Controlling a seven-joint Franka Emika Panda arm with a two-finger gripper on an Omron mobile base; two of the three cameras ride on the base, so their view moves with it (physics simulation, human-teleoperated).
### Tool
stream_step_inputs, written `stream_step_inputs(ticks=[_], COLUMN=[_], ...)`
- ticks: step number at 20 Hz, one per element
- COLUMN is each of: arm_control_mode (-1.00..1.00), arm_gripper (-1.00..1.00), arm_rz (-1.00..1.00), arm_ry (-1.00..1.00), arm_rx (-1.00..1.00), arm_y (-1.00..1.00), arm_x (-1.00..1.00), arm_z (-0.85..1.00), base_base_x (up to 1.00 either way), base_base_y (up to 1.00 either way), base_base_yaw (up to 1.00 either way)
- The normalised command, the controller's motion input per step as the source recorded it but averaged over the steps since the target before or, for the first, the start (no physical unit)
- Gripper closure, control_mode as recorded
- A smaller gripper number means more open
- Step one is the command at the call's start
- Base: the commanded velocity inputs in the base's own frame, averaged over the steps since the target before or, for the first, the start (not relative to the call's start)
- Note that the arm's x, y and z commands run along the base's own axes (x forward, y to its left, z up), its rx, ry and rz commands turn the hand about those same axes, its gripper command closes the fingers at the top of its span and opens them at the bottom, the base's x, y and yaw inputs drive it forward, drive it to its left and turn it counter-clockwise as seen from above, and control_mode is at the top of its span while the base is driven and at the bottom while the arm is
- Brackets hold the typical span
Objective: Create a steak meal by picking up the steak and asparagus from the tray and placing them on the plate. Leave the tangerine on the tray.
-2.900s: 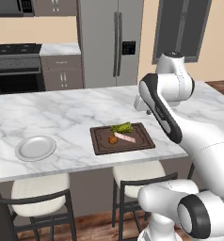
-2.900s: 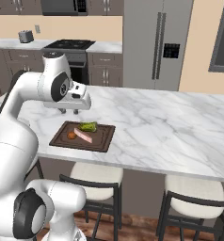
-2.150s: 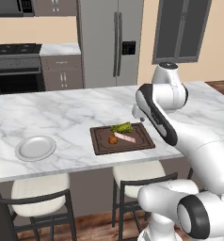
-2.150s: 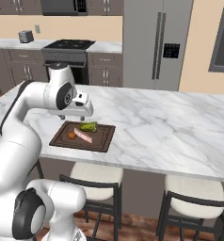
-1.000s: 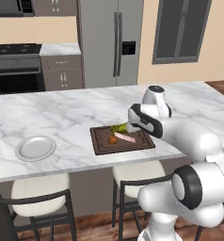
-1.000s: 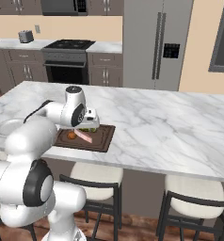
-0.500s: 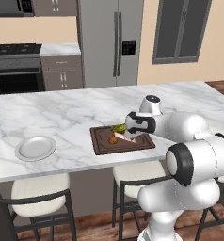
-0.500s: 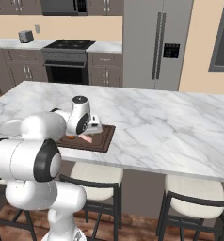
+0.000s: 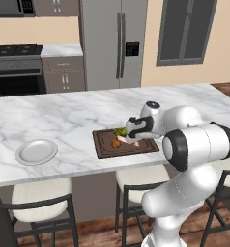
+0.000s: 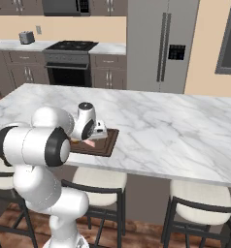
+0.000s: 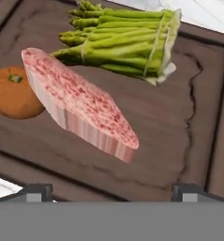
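The dark brown tray [image 11: 184, 141] lies close under my hand. On it the pinkish-red steak [image 11: 81, 106] lies slantwise in the middle, with the green asparagus [image 11: 123, 40] bundle beyond it and the tangerine [image 11: 12, 92] at its left. My gripper [image 11: 112, 192] is open, its two fingertips [image 11: 36, 192] wide apart at the near rim, nothing between them. From the left base view the gripper [image 9: 131, 137] hovers low over the tray [image 9: 105, 147], beside the tangerine [image 9: 116, 143] and asparagus [image 9: 120, 131]. The silvery plate [image 9: 36, 151] rests on the counter, well left of the tray.
The marble island counter [image 9: 64, 120] carries the tray near its front edge. Stools [image 9: 39, 202] stand below the front edge. A stove [image 9: 18, 67] and fridge [image 9: 112, 43] line the far wall. My arm's elbow [image 10: 35, 145] bulks at the counter's near left in the right base view.
The arm has folded down from high above the counter, bringing the hand low over the tray. The food on the tray has not moved.
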Motion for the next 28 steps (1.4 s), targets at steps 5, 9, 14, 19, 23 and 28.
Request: stream_step_inputs(ticks=[5,9,14,19,23,28], arm_control_mode=[-1.00,-1.00,-1.00,-1.00,-1.00,-1.00], arm_gripper=[-1.00,-1.00,-1.00,-1.00,1.00,1.00], arm_rz=[0.00,0.00,0.00,0.00,0.00,0.01], arm_ry=[0.00,0.00,0.00,0.00,0.01,0.00], arm_rx=[0.00,0.00,0.00,0.00,0.00,0.00], arm_y=[0.00,0.00,0.00,0.03,0.12,0.01], arm_x=[0.32,0.26,0.25,0.26,0.11,0.00], arm_z=[-0.24,-0.27,-0.31,-0.39,-0.40,-0.07], base_base_x=[0.00,0.00,0.00,0.00,0.00,0.00], base_base_y=[0.00,0.00,0.00,0.00,0.00,0.00], base_base_yaw=[0.00,0.00,0.00,0.00,0.00,0.00])
